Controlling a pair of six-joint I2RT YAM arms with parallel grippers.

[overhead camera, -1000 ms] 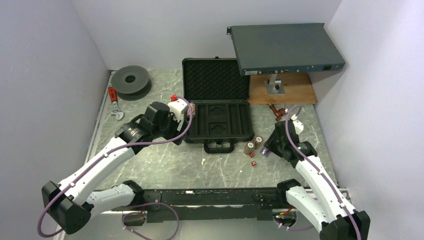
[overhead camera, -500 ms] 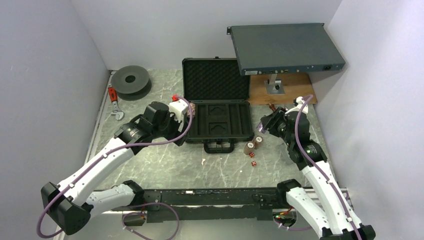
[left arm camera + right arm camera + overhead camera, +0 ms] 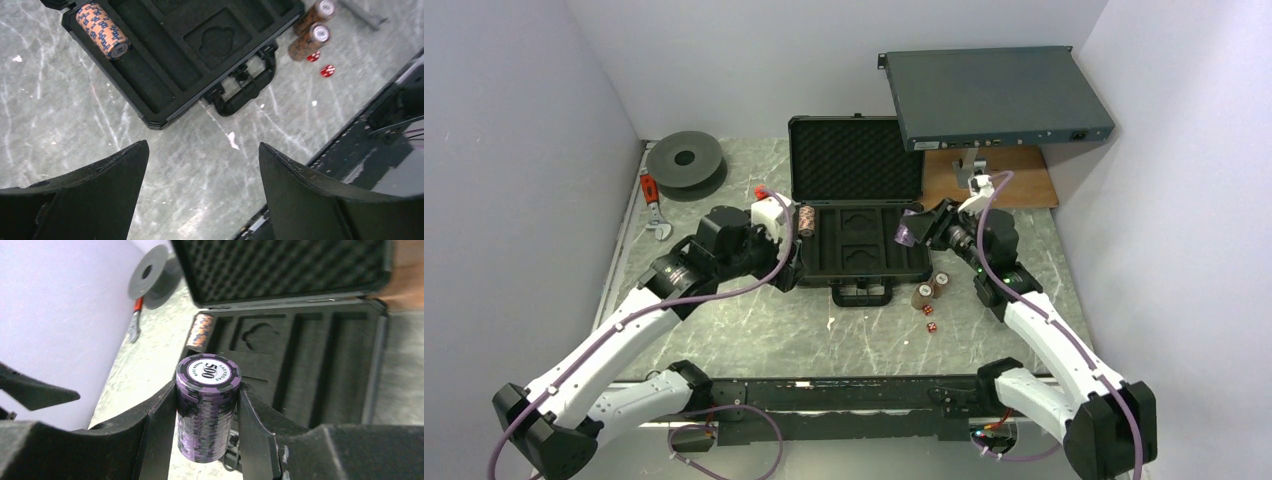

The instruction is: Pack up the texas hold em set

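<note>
Top external view: task partly done. Black briefcase (image 3: 864, 280) lies open on the table (image 3: 754, 320), with the foam lid (image 3: 856, 160) raised and the slotted tray (image 3: 884, 250) facing up.

In the tray there is 1 orange-brown chip stack (image 3: 102, 31), lying on its side in the outermost slot at the hinge end. In the left wrist view that slot is ahead of the left end effector (image 3: 202, 145) and off to its left. The other slots and the 2 shaped recesses look empty.

Left end effector: jaws wide apart with nothing between them, hanging over bare table just off the case's corner, handle (image 3: 240, 95) ahead of it.

Right end effector (image 3: 207, 390): clamped on 1 purple chip stack (image 3: 207, 430) marked 500 on its top chip. It is held in the air with the tray slots ahead of and below it, not yet in a slot.

Outside the case are 2 brown chip stacks (image 3: 307, 41) on the table, below and behind the right end effector, near the case front. 2 red dice (image 3: 327, 70) sit just beside them.

Left to do, as I judge: seat the purple stack, load the 2 brown stacks, put the dice in, shut the lid. Roughly 1 of 4 stacks is packed.
</note>
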